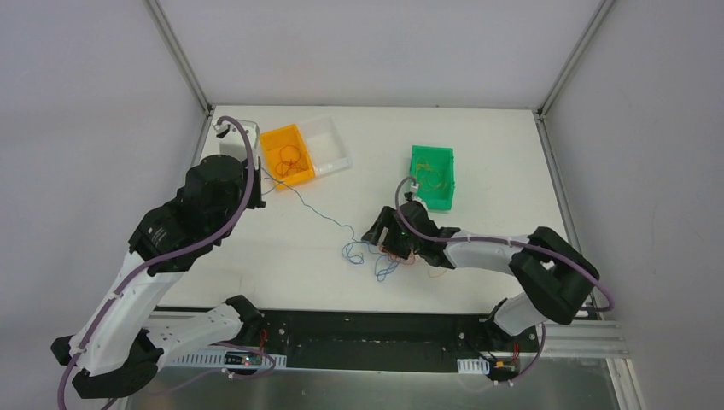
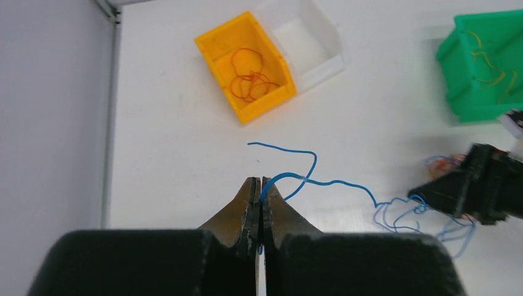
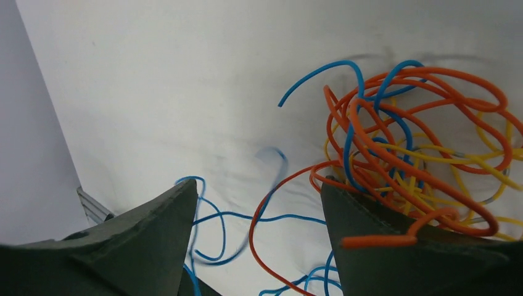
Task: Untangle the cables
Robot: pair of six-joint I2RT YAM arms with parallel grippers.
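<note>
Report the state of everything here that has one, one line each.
left gripper, shut on the blue cable
right gripper, open, down at the tangle
blue cable, pinched near one end, trailing across the table into the tangle
tangle, blue, orange-red and yellow strands knotted together
orange bin, holds orange-red cables
green bin, holds yellow cables
white bin, no cable seen inside

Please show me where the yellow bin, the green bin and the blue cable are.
yellow bin point(image 2: 271, 103), left wrist view, its near outer wall.
green bin point(image 1: 439, 202), top view, its near wall.
blue cable point(image 2: 333, 182), left wrist view, its wavy middle stretch.
</note>
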